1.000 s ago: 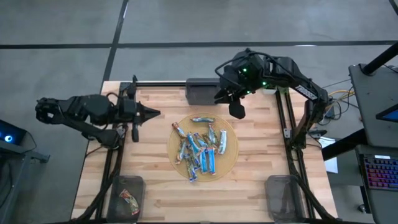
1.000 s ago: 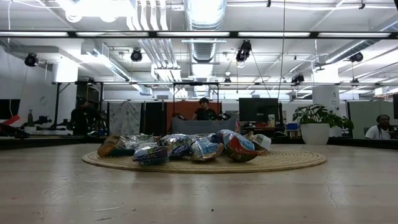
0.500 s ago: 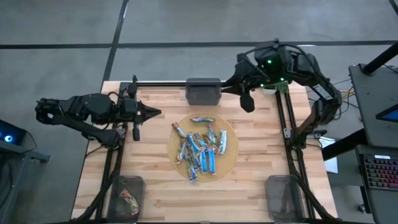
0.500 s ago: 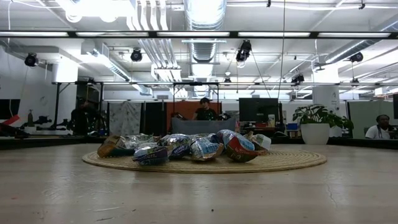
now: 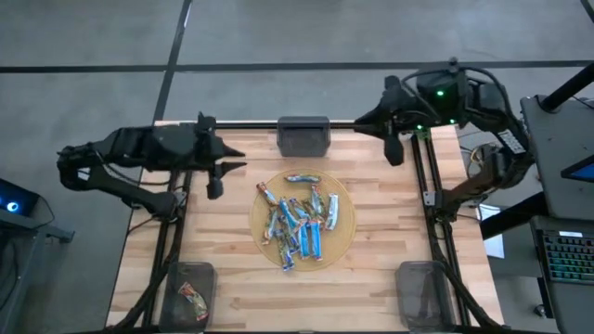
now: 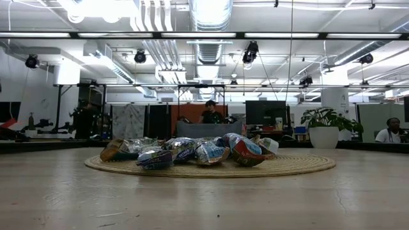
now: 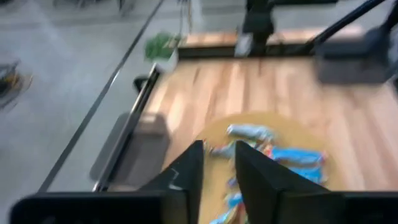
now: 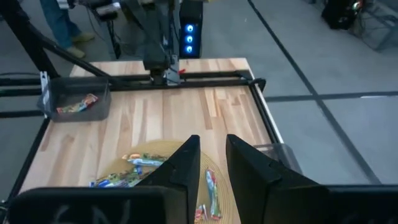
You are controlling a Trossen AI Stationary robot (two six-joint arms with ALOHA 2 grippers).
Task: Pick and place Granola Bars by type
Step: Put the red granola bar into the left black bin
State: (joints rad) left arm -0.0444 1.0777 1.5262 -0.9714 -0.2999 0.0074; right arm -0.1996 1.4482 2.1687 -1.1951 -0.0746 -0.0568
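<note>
An open office with ceiling ducts, strip lights and monitors lies beyond the wooden counter (image 5: 232, 278), which rests on a dark frame over grey floor.

Left arm: extended over the counter's left edge, near the far side. Left gripper (image 5: 229, 168) points toward the middle; its wrist view shows a narrow gap between the fingers (image 7: 186, 177), nothing held.

Right arm: raised over the far right corner. Right gripper (image 5: 391, 148) hangs above the counter edge, fingers (image 8: 186, 165) slightly apart, nothing between them.

Round woven mat (image 5: 339, 243): at the counter's middle, clear of both grippers.

Three grey bins: one (image 5: 303, 136) at the far edge, midway; one (image 5: 188, 289) at the near left corner; one (image 5: 422, 292) at the near right corner.

Granola bars (image 5: 299, 223): a loose overlapping pile on the mat, blue, blue-white and red-brown wrappers mixed. One further red-brown bar (image 5: 194, 299) lies in the near left bin.
</note>
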